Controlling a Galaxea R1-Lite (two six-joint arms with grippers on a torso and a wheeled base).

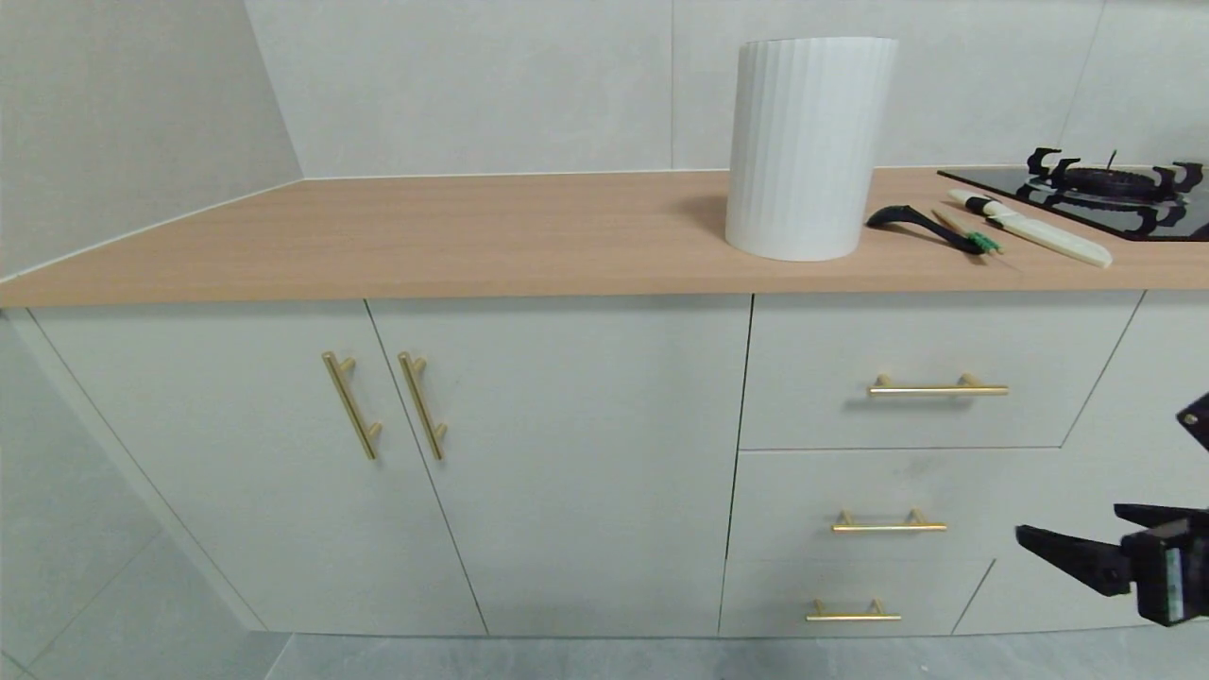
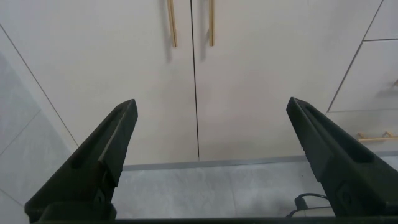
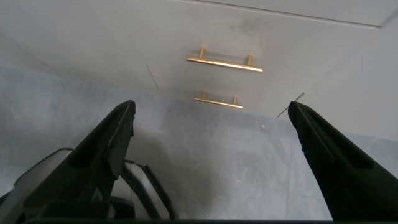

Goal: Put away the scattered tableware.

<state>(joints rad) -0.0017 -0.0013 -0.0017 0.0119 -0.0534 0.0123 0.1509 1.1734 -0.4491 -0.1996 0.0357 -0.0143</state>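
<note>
the left gripper (image 2: 210, 106) hangs low before the cabinet front, its two dark fingers spread wide with nothing between them; past it are the lower ends of two gold bar handles and the grey floor. in the head view, two cabinet doors (image 1: 397, 472) sit under the wooden countertop (image 1: 425, 236), each with one slanted gold handle beside the seam.

right of centre on the countertop stands one white ribbed holder (image 1: 808, 146), upright. just to its right lie three utensils, all flat on the wood. first is one black spoon (image 1: 921, 224), bowl end toward the holder, its long axis running right and toward the front edge. next, one thin wooden utensil with a green end (image 1: 973, 234) lies along nearly the same line, green end nearest the front, meeting the spoon's handle end. then one white knife (image 1: 1030, 227), with a dark band near its rear end, lies on the same diagonal, just apart from the other two. behind it is the black gas hob (image 1: 1105, 184).

below are three drawers (image 1: 926, 368), one gold handle each. the right gripper (image 1: 1069, 522) sits low at the far right beside the lower drawers, fingers wide apart, holding nothing.
</note>
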